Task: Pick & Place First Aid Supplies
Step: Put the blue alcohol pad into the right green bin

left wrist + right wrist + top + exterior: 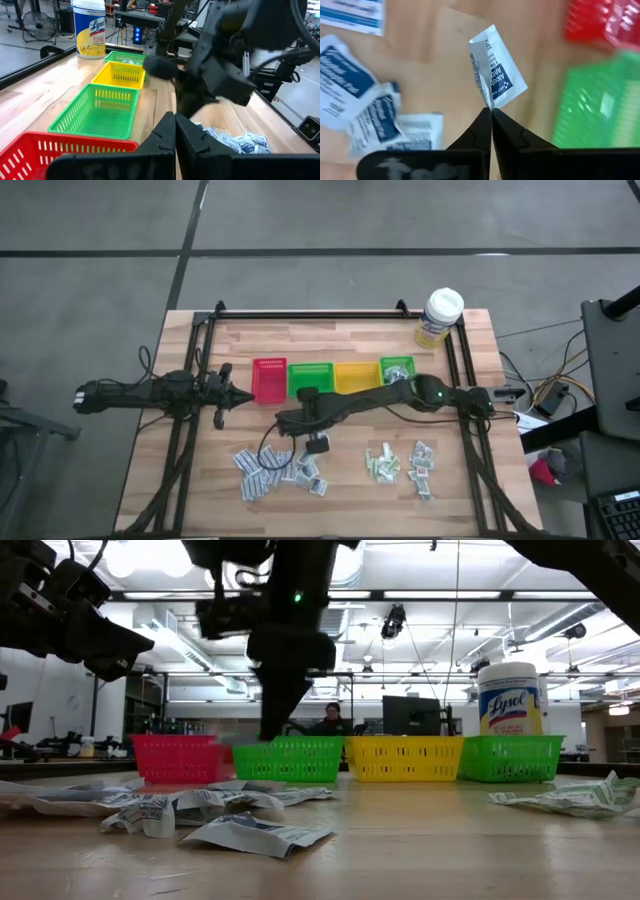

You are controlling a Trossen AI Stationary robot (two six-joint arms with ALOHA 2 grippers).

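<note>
The right tool (491,111) pinches one white-blue sachet (496,75) by its edge, lifted clear of the sachet pile (282,470) on the bench (350,495), near the red bin (269,379), probably for sorting. The left tool (175,131), clenched, waits left.

Four bins (334,377) in a row (red, green, yellow, green); wipes tub (439,317) behind.

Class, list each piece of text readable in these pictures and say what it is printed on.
"Lysol": on the wipes tub behind the bins.
"Ant...", cut off: on the white-blue sachet pinched in the right tool.
Small print on that sachet and on the loose sachets on the table: too small or blurred to read.
</note>
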